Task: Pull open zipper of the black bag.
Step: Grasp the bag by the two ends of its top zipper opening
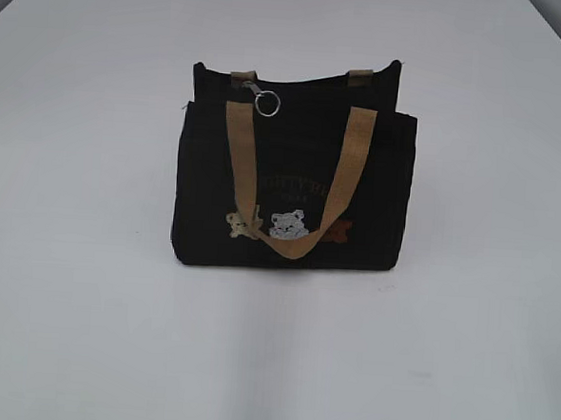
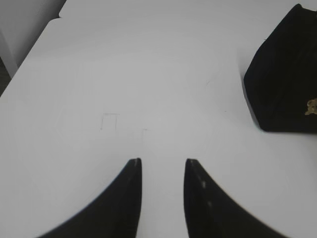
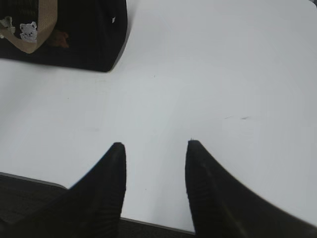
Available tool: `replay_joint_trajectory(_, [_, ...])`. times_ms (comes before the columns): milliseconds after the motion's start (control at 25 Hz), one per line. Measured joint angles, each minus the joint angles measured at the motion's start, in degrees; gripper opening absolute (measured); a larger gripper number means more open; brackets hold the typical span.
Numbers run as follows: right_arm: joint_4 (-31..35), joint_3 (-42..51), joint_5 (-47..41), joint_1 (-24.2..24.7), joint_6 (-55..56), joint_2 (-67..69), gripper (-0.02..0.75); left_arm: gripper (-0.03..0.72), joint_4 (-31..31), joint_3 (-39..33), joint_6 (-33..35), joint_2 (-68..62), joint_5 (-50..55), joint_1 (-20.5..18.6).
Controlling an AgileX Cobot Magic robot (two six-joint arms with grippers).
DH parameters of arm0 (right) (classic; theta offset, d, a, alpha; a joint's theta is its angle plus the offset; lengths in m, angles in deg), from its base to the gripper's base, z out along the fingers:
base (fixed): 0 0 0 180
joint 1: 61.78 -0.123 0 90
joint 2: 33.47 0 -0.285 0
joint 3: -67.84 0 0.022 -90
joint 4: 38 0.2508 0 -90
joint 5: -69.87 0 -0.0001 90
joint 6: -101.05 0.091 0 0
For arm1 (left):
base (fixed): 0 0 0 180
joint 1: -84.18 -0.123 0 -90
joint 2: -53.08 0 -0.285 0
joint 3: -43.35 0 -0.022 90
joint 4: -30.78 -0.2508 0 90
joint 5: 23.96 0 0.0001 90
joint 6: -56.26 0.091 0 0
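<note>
Ideally, my released left tool (image 2: 162, 166) pins the boxy black fabric bag (image 1: 206, 186) centre-frame while my released right tool (image 3: 156, 148) hooks its small silver zipper ring (image 1: 268, 104).

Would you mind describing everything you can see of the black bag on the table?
The black bag is a small boxy tote of dark fabric, standing upright on the white table. Two tan webbing handles show: the front one hangs down in a loop over faint lettering and small bear patches. A silver ring pull hangs at the top edge, near the left end. Neither gripper touches the bag; only the table does.
</note>
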State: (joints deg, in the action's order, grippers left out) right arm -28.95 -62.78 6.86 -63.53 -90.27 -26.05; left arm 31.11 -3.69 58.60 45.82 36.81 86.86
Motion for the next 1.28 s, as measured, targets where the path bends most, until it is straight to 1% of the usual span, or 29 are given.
replay_joint_trajectory(840, [0.0,0.0,0.0,0.0,0.0,0.0,0.319,0.224,0.2,0.0,0.0,0.0,0.0,0.0])
replay_joint_trajectory(960, [0.0,0.0,0.0,0.0,0.0,0.0,0.319,0.224,4.3,0.2,0.2,-0.3,-0.3,0.0])
replay_joint_trajectory(1000, [0.0,0.0,0.0,0.0,0.0,0.0,0.319,0.224,6.6,0.5,1.6,-1.2,-1.2,0.0])
replay_joint_trajectory(1040, [0.0,0.0,0.0,0.0,0.0,0.0,0.319,0.227,9.9,0.7,4.9,-2.7,-3.4,0.0])
replay_joint_trajectory(1080, [0.0,0.0,0.0,0.0,0.0,0.0,0.319,0.233,13.5,0.6,10.6,-4.4,-7.2,0.0])
replay_joint_trajectory(1120, [0.0,0.0,0.0,0.0,0.0,0.0,0.319,0.244,19.2,0.3,17.0,-7.0,-12.0,0.0])
replay_joint_trajectory(1200, [0.0,0.0,0.0,0.0,0.0,0.0,0.319,0.274,34.0,-1.1,36.6,-13.8,-21.6,0.0])
replay_joint_trajectory(1240, [0.0,0.0,0.0,0.0,0.0,0.0,0.319,0.286,41.0,-1.8,47.4,-17.3,-25.5,0.0])
replay_joint_trajectory(1280, [0.0,0.0,0.0,0.0,0.0,0.0,0.319,0.3,49.5,-2.2,56.6,-21.9,-27.8,0.0])
